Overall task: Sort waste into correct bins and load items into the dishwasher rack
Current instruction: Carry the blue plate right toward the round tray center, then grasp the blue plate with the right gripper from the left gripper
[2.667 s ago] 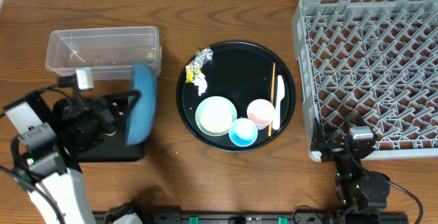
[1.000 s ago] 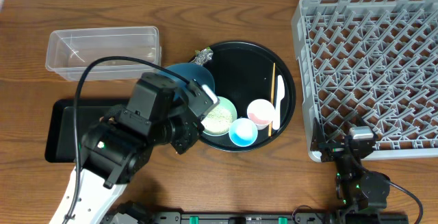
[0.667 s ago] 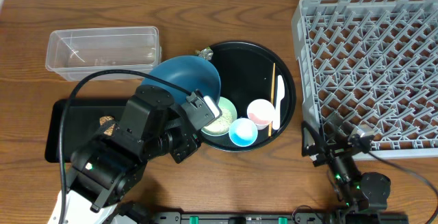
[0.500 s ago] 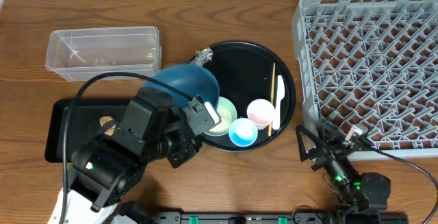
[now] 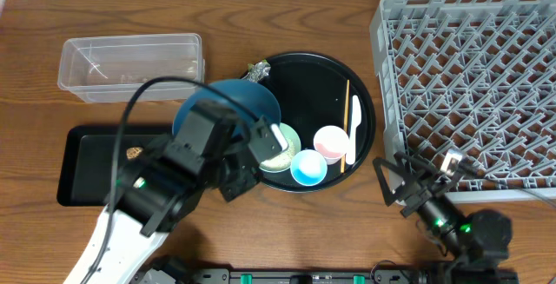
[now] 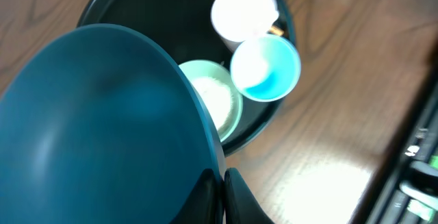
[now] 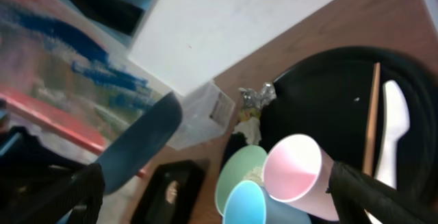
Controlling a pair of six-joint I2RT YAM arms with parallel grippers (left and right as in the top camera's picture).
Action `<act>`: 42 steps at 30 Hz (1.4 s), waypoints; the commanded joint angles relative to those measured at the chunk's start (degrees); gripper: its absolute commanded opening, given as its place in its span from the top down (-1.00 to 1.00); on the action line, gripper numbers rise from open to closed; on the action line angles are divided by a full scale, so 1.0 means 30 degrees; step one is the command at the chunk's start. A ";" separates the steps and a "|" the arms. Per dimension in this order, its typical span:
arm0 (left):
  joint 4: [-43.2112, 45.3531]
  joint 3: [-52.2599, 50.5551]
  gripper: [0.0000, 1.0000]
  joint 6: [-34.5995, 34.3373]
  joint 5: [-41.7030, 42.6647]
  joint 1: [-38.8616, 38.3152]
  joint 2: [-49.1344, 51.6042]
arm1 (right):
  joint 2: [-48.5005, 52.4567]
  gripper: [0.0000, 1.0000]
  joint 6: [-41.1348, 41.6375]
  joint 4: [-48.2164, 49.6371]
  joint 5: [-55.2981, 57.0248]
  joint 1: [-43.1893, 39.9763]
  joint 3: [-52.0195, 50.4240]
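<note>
clear plastic tub [image 5: 130, 65] at far left back, nothing clearly visible in it. in front of it the shallow black tray [image 5: 82, 167] with a brown food lump [image 5: 134, 154] on it. left gripper [image 6: 220, 183] pinched tight on the rim of the dark blue plate [image 6: 102, 128]. the plate is held tilted above the left edge of the round black tray [image 5: 304, 71], partly covering the pale green bowl [image 5: 280, 141]. crumpled silver foil [image 5: 257, 71] sits at the round tray's back left rim. on the round tray: green bowl with whitish contents, light blue cup [image 5: 307, 167] touching it, pink cup [image 5: 331, 142] just beside it, then wooden chopsticks [image 5: 347, 119] and white knife [image 5: 354, 128] side by side. right gripper [image 5: 401, 175] spread wide, holding nothing, low over the table [image 5: 261, 6] by the front left corner of the grey dishwasher rack [image 5: 469, 84]. rack at far right, no items in it.
</note>
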 commanded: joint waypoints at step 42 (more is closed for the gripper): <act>0.0787 0.0080 0.88 0.0386 0.1173 -0.1107 -0.0852 | 2.8174 -0.98 -0.6579 -1.2218 0.0838 0.9486 2.3103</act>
